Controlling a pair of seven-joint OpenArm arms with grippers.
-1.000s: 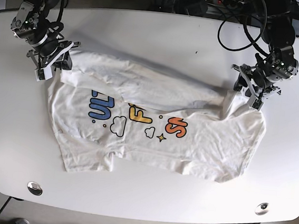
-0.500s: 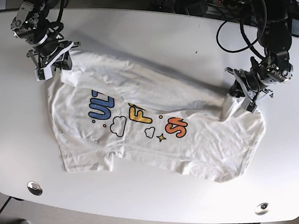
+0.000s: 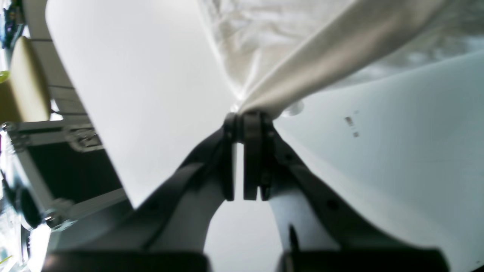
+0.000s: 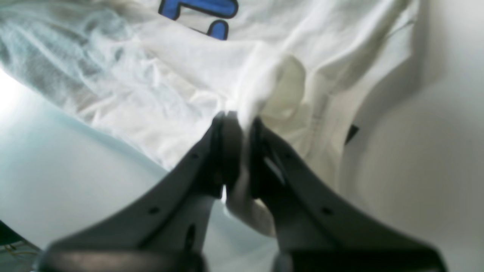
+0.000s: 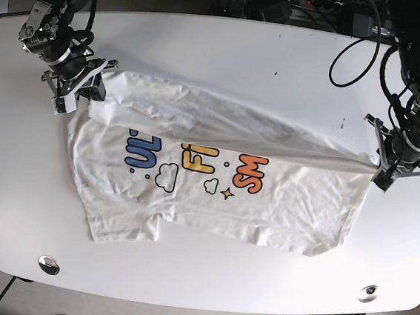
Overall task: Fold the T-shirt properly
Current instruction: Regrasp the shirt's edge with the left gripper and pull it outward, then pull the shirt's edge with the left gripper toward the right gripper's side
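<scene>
White worktop [image 5: 227, 55] carrying T-shirt [image 5: 214, 195] print-up, left pincer [image 3: 242, 117] and right pincer [image 4: 236, 117] each clamped on a far-edge corner; risk: fabric slipping from thin pinch under tension, skewing fold.

bare table [image 5: 228, 47] behind T-shirt [image 5: 265, 200]

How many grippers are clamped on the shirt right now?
2. The right gripper pinches the T-shirt at its far corner on the base view's left; the left gripper pinches the stretched edge on that view's right.
</scene>
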